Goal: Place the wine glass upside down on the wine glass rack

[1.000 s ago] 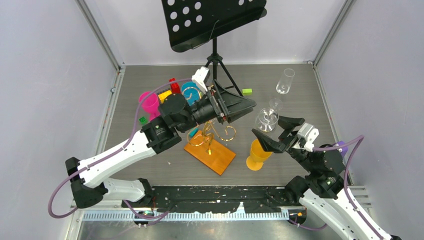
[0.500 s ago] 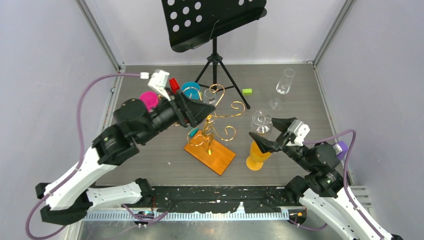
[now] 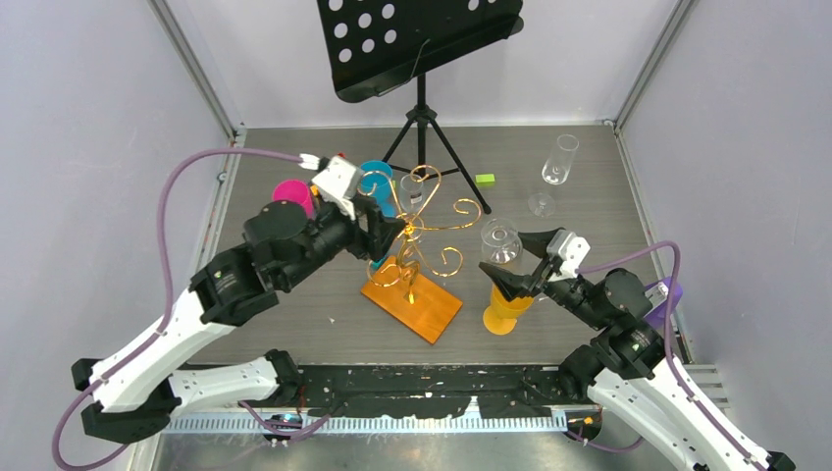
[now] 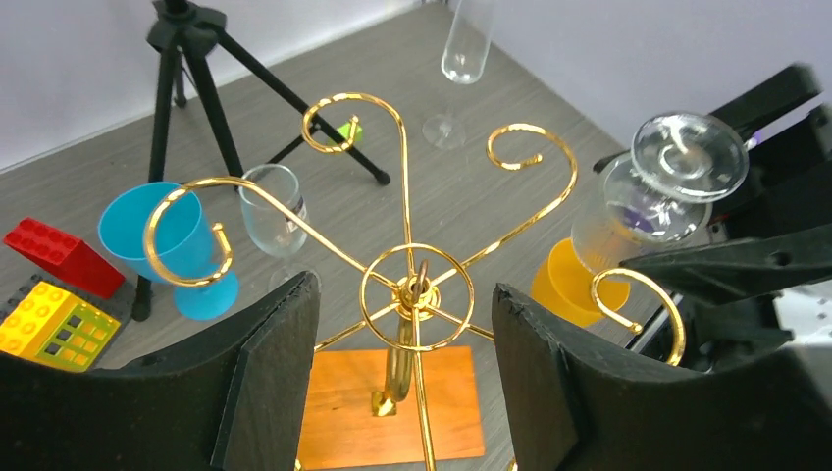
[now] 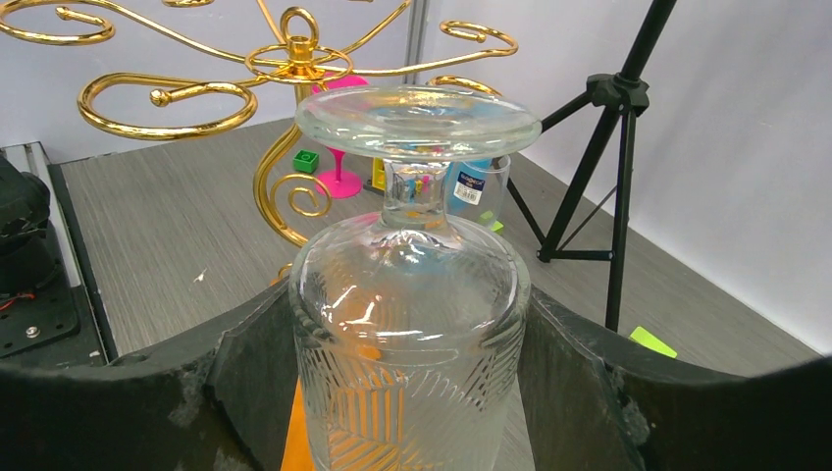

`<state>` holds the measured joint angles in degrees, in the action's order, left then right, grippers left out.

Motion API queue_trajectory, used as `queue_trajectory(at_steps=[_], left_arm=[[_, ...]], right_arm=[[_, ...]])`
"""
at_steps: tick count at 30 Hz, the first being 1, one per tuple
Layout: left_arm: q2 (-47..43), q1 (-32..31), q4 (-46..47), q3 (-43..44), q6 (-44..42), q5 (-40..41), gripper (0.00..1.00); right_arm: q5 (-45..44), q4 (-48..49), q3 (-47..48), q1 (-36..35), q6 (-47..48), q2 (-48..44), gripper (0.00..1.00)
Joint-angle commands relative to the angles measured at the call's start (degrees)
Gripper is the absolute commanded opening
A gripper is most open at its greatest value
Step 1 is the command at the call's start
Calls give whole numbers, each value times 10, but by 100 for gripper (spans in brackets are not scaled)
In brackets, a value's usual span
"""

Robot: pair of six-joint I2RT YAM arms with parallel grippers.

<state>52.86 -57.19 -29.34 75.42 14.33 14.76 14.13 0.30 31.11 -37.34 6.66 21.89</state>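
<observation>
Gripping the wine glass by its bowl, the right gripper holds it foot-up, just right of the rack and apart from it. The left gripper has its jaws open on either side of the rack's central stem, with no contact visible.

Handling, judged:
- The glass looks thick-walled, rigid, smooth and slippery, and would chip if knocked against the wire.
- The leaf pattern low on the bowl should give the pads some bite.
- A bowl hold suits: it leaves the short stem and wide foot free to slide into a loop arm.
- The rack is thin wire and may wobble if bumped.
</observation>
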Motion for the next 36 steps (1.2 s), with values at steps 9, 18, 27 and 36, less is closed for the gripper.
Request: queue_trajectory(at_steps=[9, 18, 27, 36], left_arm=[[30, 5, 77, -40, -82, -43, 55], [44, 43, 115, -66, -76, -115, 44], [48, 61, 130, -85, -59, -137, 8], [43, 61, 142, -106, -46, -137, 0]], right_arm=[[12, 55, 4, -1, -8, -7, 5], [18, 52, 2, 0, -10, -9, 5], [32, 62, -2, -1, -20, -1, 5], [73, 151, -17, -1, -65, 38, 5]])
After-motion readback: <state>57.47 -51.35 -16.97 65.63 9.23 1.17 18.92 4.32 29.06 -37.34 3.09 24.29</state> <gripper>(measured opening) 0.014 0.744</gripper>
